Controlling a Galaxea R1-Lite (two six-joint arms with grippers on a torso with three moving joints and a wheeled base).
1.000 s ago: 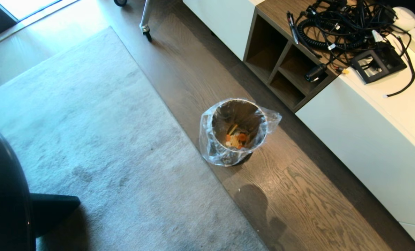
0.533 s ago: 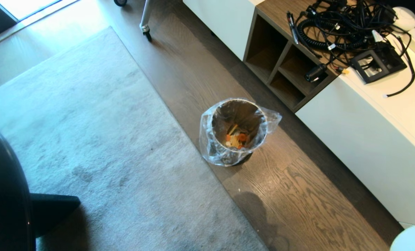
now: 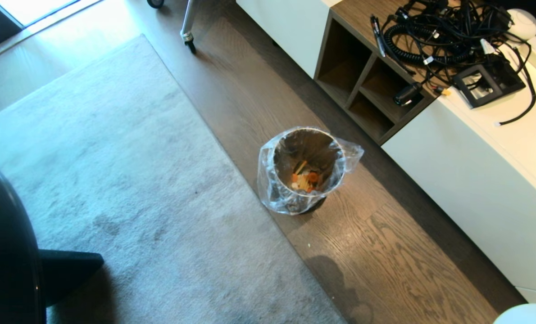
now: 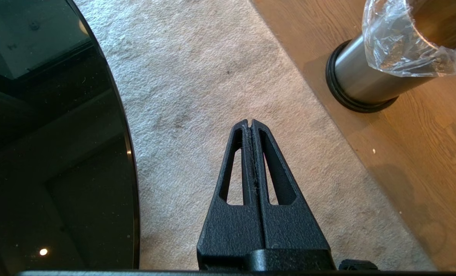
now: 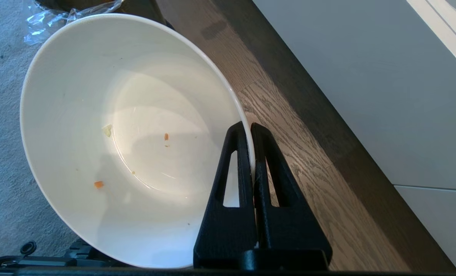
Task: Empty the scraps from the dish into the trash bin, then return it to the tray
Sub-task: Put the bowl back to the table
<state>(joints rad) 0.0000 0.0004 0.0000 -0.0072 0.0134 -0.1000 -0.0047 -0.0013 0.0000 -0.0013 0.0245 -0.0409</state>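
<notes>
Right pincer (image 5: 251, 126) clamps the rim of the smooth, deep white bowl (image 5: 128, 142) at frame centre: rigid, slick, breakable, so rim-pinch must stay firm; left pincer (image 4: 251, 122) closed, empty.

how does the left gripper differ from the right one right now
The left gripper is shut on nothing, hanging over the rug beside the glossy black tabletop; the right gripper is shut on the dish, pinching its rim. The left has the trash bin ahead of it; the right has the nearly empty dish filling its view. Both have black slotted fingers.
</notes>
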